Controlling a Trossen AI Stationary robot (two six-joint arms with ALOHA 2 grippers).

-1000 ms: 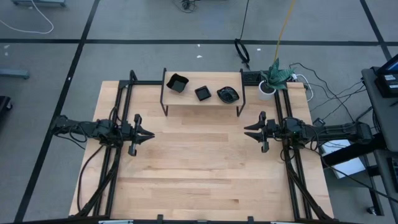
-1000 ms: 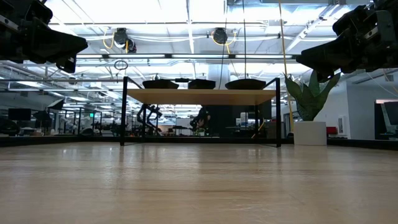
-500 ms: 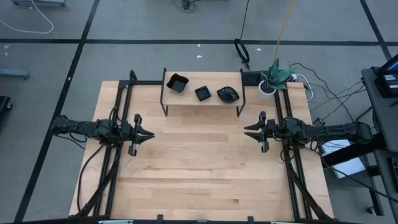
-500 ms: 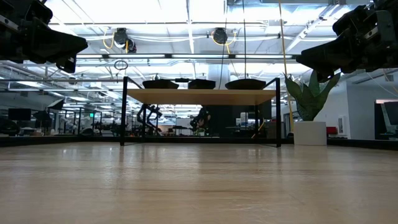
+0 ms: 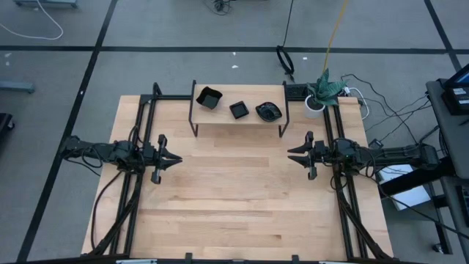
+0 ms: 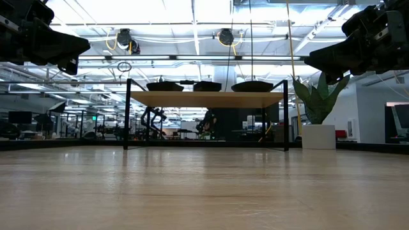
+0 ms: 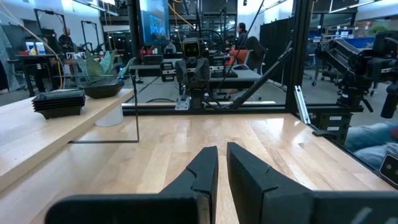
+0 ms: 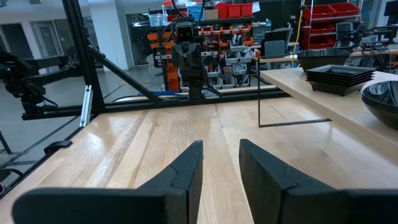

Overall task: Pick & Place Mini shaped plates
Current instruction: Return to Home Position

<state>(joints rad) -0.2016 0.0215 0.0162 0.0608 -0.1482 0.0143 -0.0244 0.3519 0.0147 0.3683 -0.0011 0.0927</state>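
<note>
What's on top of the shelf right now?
The shelf holds three black stacks: large squares, small squares, wavy round plates. Lower plates in each are covered, so counts can't be told.

**Still can't count the plates from any cam**

On the high view the three stacks on the shelf are too small for me to count: big squares, small squares, wavy ones. The low view only gives me thin dark slivers edge-on, and the left gripper and right gripper are chopped off by the top corners. On the left wrist cam the square stack is the small one, and there's a bluish blur at the edge I can't make out. On the right wrist cam the wavy ones are cut by the frame edge
</note>
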